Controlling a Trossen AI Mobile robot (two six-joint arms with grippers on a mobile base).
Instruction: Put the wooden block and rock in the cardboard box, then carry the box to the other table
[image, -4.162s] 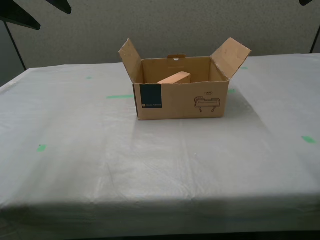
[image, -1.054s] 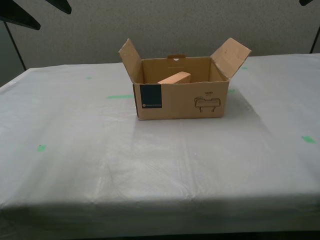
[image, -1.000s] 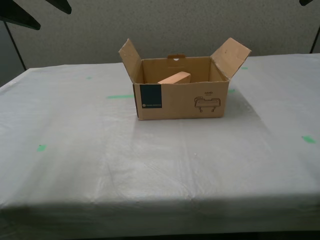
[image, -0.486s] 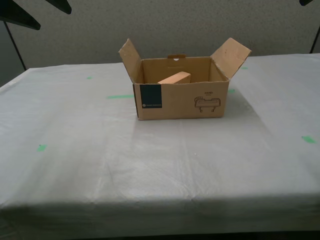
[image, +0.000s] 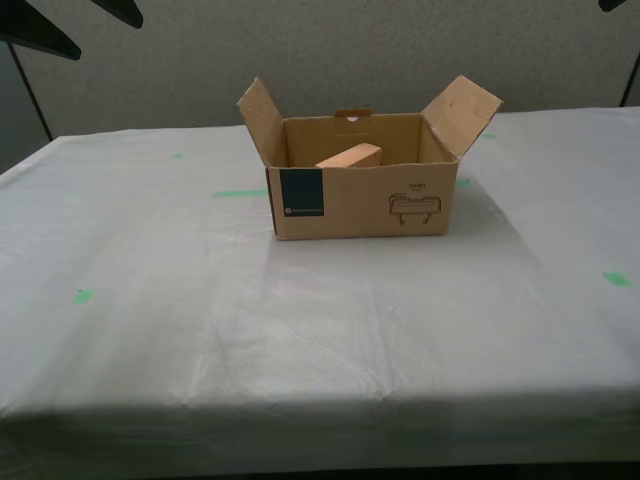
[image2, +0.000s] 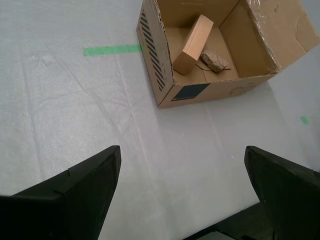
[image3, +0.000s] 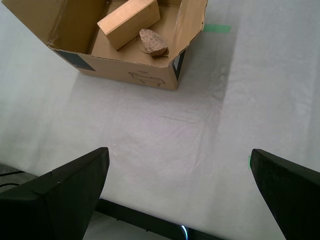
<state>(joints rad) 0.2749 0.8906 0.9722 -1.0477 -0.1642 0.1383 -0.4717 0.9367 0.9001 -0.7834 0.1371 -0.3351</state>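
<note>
The cardboard box (image: 360, 205) stands open on the other table (image: 300, 330), whose pale sheet is wrinkled, with its side flaps spread. Inside it the wooden block (image: 350, 156) leans at a tilt. The exterior view hides the rock, but both wrist views show the rock (image3: 152, 42) (image2: 216, 61) lying on the box floor beside the wooden block (image3: 129, 22) (image2: 194, 42). My first gripper (image3: 177, 165) hangs open above the sheet, well short of the cardboard box (image3: 130, 70). My second gripper (image2: 181, 152) is open too, apart from the cardboard box (image2: 155, 55), and holds nothing.
Green tape marks (image: 240, 193) (image: 82, 295) (image: 617, 279) dot the sheet. Dark arm parts (image: 40, 30) (image: 612, 5) poke in at the exterior view's top corners. A speckled wall stands behind the table. The table's front edge (image: 320, 420) runs across the exterior view's bottom.
</note>
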